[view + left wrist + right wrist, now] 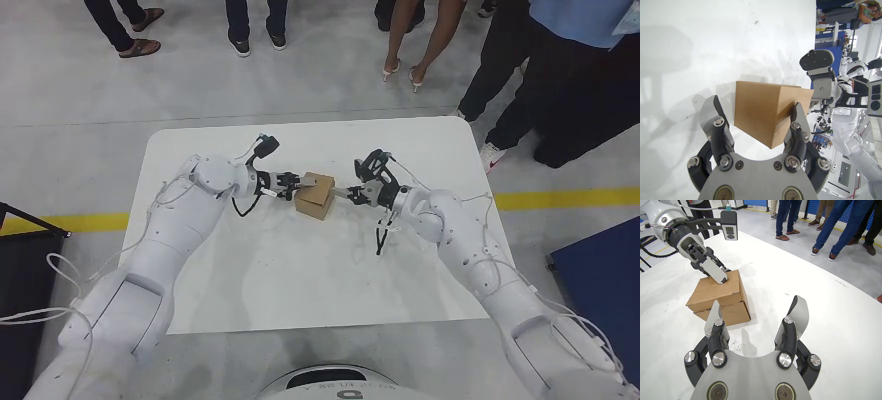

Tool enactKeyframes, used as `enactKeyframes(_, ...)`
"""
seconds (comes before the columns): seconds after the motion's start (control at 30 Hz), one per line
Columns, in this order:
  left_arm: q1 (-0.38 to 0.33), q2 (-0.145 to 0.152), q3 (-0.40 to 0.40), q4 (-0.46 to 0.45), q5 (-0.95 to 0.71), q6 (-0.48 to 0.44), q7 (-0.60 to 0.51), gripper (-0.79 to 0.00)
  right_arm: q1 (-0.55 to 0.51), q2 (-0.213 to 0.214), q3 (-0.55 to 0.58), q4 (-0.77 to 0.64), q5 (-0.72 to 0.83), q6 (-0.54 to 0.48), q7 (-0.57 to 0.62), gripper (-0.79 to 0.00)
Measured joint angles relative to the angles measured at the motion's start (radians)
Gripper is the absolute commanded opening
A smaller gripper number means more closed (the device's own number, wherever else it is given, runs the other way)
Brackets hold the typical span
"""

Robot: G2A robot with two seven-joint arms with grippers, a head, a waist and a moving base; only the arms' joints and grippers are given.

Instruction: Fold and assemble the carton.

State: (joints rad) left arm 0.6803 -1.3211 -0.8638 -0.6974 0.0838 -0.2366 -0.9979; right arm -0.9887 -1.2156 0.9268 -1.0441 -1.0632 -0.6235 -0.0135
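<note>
The brown carton (315, 195) rests on the white table (300, 280) near its middle, its flaps folded in. The side facing my right gripper shows a seam between two flaps (721, 306). My left gripper (756, 101) is open and straddles a corner of the carton (755, 113); one finger (723, 278) presses on its top face. My right gripper (756, 300) is open just off the carton's (719, 294) opposite side, one fingertip (715, 308) in front of the seam. In the top view the left gripper (290, 182) and right gripper (352, 193) flank the carton.
Bare white tabletop (791, 279) surrounds the carton on all sides. Several people stand on the grey floor beyond the table's far edge (300, 130). A dark frame (20, 230) stands off the table's left side.
</note>
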Motion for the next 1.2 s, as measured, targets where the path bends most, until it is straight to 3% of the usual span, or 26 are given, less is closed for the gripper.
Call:
enactKeyframes(0.23, -0.001, -0.004, 0.010, 0.003, 0.016, 0.021, -0.001, -0.132, 0.001, -0.003, 0.007, 0.002, 0.002, 0.006, 0.010, -0.117)
enactKeyframes(0.53, -0.007, -0.006, 0.009, 0.006, 0.021, 0.017, 0.000, -0.132, -0.016, 0.001, 0.040, -0.051, 0.015, 0.021, -0.026, -0.142)
enactKeyframes(0.93, -0.008, -0.009, 0.010, 0.009, 0.025, 0.010, 0.000, -0.142, 0.037, -0.030, -0.026, 0.019, 0.009, 0.046, 0.083, -0.169)
enactKeyframes(1.2, -0.010, -0.011, 0.009, 0.015, 0.026, 0.004, -0.002, -0.117, 0.034, -0.028, 0.009, 0.017, 0.032, 0.044, 0.022, -0.175)
